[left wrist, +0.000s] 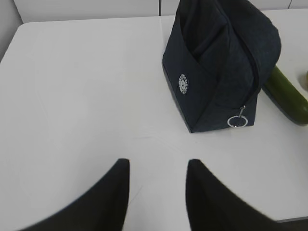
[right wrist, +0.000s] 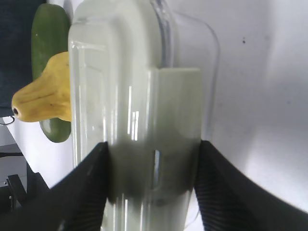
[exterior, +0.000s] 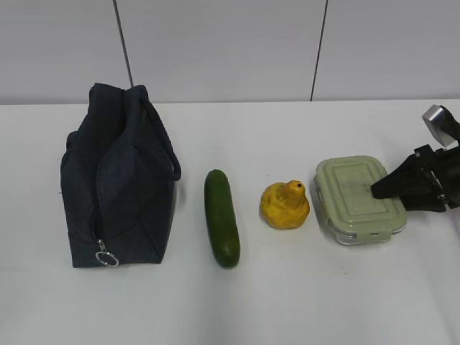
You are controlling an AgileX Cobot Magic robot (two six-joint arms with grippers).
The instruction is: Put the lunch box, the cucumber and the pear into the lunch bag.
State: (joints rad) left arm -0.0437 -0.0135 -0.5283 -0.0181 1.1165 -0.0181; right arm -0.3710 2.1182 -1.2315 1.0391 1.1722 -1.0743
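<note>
Our right gripper straddles the lunch box at the right, jaws pressing its sides. Our left gripper hangs partly open, empty. Next we lift it leftward past the pear and cucumber; the lunch bag looks unzipped.

One bag — cucumber — pear — box

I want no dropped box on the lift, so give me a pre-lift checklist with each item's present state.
1. Right hand straddles the lunch box: ok.
2. Firm grip on the box: cannot tell.
3. Box lid clipped on: ok.
4. Lunch bag open to receive it: ok, zipper looks open.
5. Left hand empty, free for the bag: ok.
6. Pear and cucumber clear of the box: ok.
</note>
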